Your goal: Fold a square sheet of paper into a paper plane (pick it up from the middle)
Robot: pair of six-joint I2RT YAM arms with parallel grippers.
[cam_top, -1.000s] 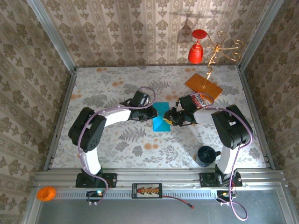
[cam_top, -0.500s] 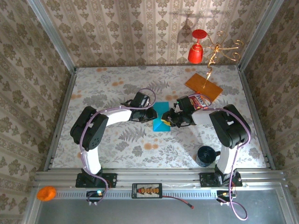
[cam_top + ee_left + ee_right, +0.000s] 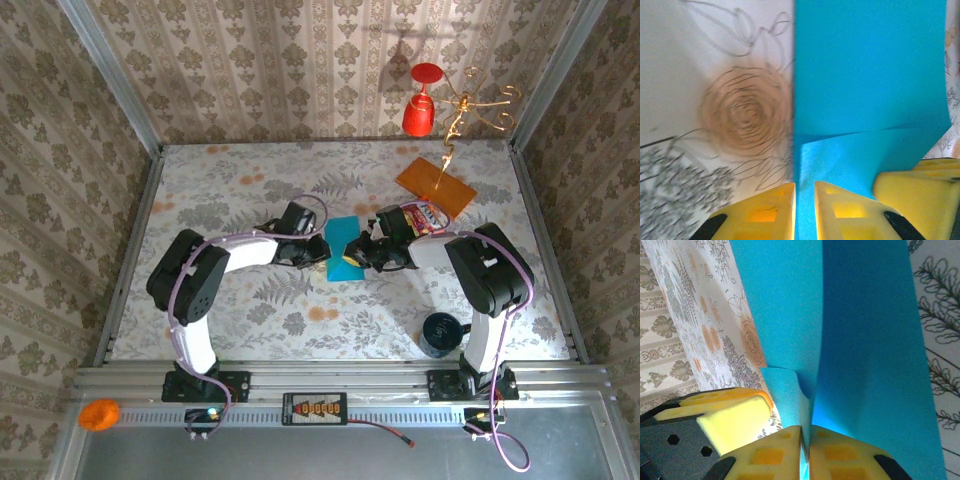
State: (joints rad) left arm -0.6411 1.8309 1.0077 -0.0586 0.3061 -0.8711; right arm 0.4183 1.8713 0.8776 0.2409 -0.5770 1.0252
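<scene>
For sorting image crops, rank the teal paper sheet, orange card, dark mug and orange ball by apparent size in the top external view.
1. Orange card and teal paper sheet: about alike, and the sheet is partly covered, so they are left unranked.
2. Dark mug.
3. Orange ball, slightly smaller.

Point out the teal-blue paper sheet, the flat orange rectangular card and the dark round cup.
Teal-blue paper sheet (image 3: 344,232): top view, its far half.
Flat orange rectangular card (image 3: 420,178): top view, its left part.
Dark round cup (image 3: 440,333): top view, its opening.
</scene>
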